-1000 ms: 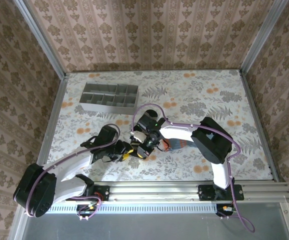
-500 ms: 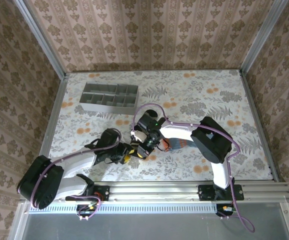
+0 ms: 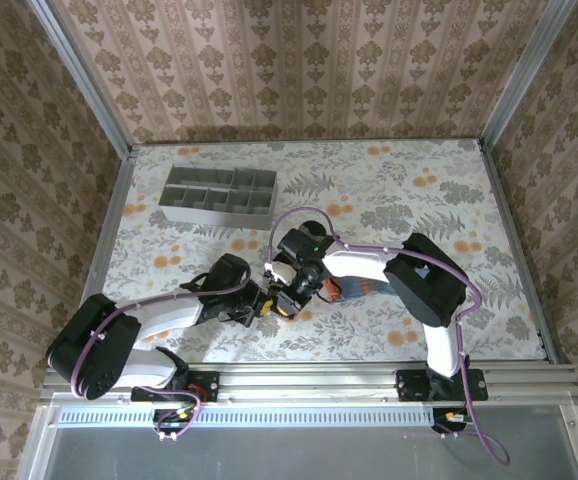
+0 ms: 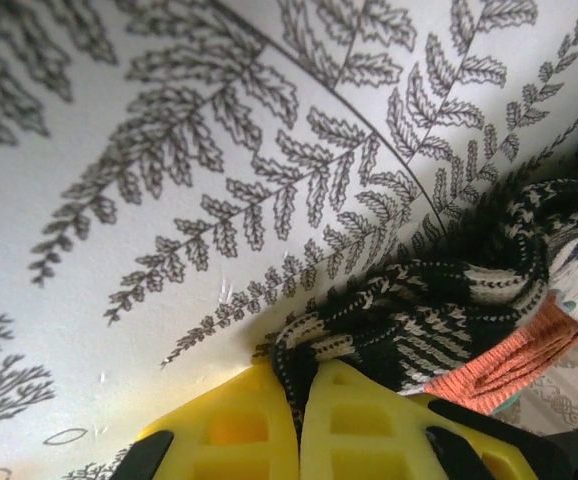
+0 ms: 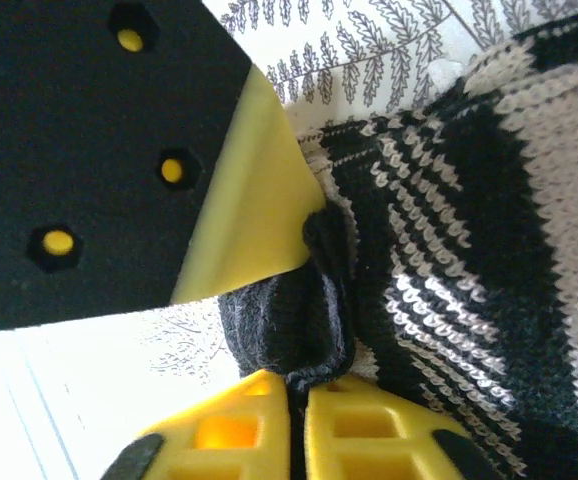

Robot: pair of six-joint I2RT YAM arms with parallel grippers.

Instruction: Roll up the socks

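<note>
Left gripper [image 4: 300,398] just closed, pinching the edge of the soft black-and-cream striped knit sock [image 4: 439,310]; my right gripper [image 5: 298,405] nips it too, so rolling can probably start.
</note>
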